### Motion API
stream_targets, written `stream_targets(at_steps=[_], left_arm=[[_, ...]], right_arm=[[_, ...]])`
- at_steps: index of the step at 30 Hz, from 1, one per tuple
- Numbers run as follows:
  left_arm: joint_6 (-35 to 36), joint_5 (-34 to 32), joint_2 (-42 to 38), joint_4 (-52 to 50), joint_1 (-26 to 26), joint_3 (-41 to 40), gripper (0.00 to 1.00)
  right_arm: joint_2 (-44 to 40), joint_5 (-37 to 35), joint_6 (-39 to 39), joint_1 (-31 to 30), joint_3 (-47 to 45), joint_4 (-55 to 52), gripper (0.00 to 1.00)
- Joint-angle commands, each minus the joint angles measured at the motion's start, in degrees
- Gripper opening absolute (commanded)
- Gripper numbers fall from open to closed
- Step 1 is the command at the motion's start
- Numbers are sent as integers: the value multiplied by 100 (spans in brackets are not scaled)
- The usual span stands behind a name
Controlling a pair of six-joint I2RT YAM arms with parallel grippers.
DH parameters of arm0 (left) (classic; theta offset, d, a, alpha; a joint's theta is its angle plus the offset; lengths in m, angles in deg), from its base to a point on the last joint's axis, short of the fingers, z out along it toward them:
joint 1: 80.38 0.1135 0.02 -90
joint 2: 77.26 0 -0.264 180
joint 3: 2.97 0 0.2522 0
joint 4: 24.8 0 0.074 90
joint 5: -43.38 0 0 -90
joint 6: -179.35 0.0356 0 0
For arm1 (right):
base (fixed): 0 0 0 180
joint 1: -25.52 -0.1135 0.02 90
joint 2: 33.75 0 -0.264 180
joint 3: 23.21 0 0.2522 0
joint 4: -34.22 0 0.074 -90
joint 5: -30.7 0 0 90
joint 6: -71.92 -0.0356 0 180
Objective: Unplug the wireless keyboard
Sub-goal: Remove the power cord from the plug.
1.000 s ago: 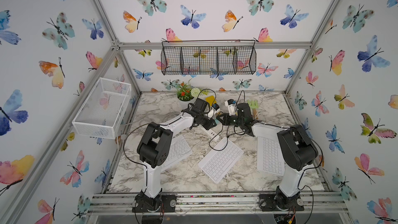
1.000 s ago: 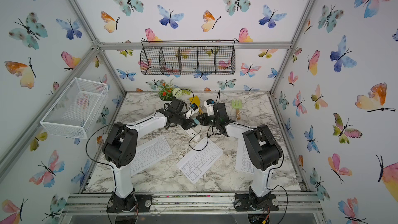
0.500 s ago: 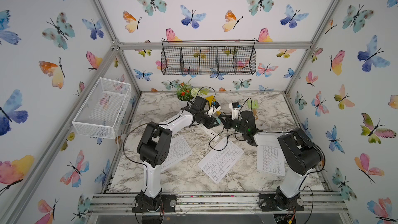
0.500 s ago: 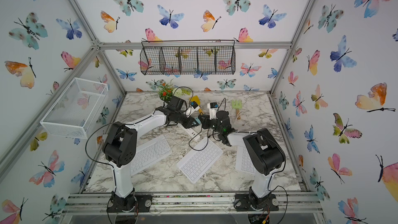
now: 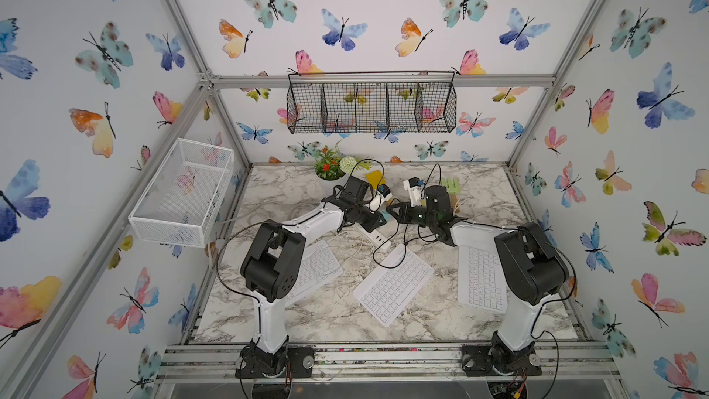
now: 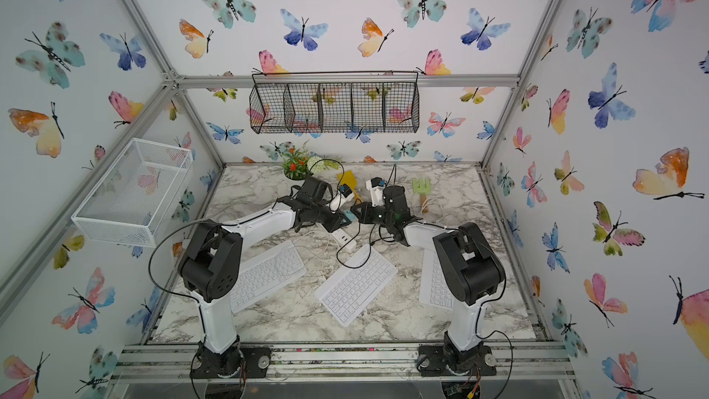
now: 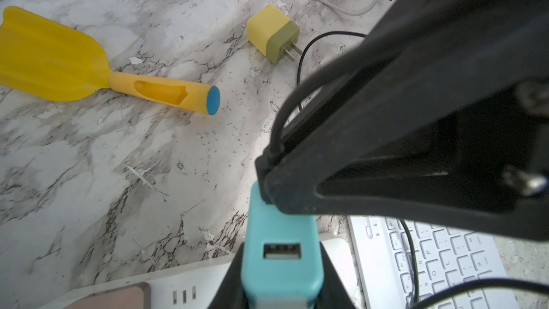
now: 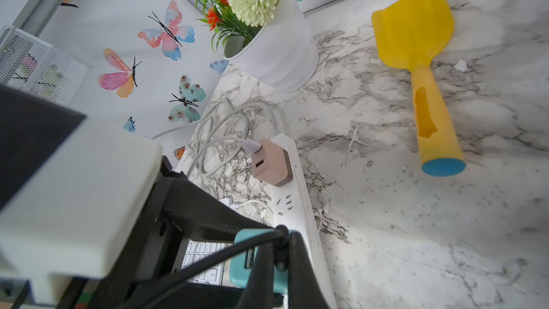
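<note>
Nearest me, both arms rise from the front rail, elbows bent high, forearms reaching low and inward over the bench [image 5: 330, 312]. Between them the wireless keyboard [image 5: 393, 287] lies askew. A second keyboard [image 5: 318, 268] sits partly under the left arm, a third keyboard [image 5: 481, 280] beside the right. The black cable [image 8: 208, 263] runs back from the middle one to a teal charger [image 7: 280, 233] standing on the power strip [image 5: 374, 236]. The left gripper [image 7: 280, 280] clamps the charger's sides. The right gripper [image 8: 277, 249] is pinched tight on the cable at the charger's top; whether the plug sits in, I cannot tell. Beyond, the marble lies open up to a yellow scoop [image 7: 50, 54], a loose yellow plug [image 7: 273, 34] and a flower pot [image 8: 279, 54] by the back wall.
</note>
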Motion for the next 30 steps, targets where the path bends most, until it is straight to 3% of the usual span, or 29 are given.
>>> stream_targets(at_steps=[1,7,17,30], left_arm=[[-85,434,106,-616,-137,88,0],[-204,516,118,-543,-114,208,0],[-258,356,42,-283,-277,95,0],[-355,-33,7,-211,-277,164,0]], right_arm=[[-135,-128,-316,107,-34,1180,2],[-238,-280,-221,-1,-444,1802,3],[-31,181,-221,-7,-21,1250,29],[-67,166,-107,-37,-91,633,39]])
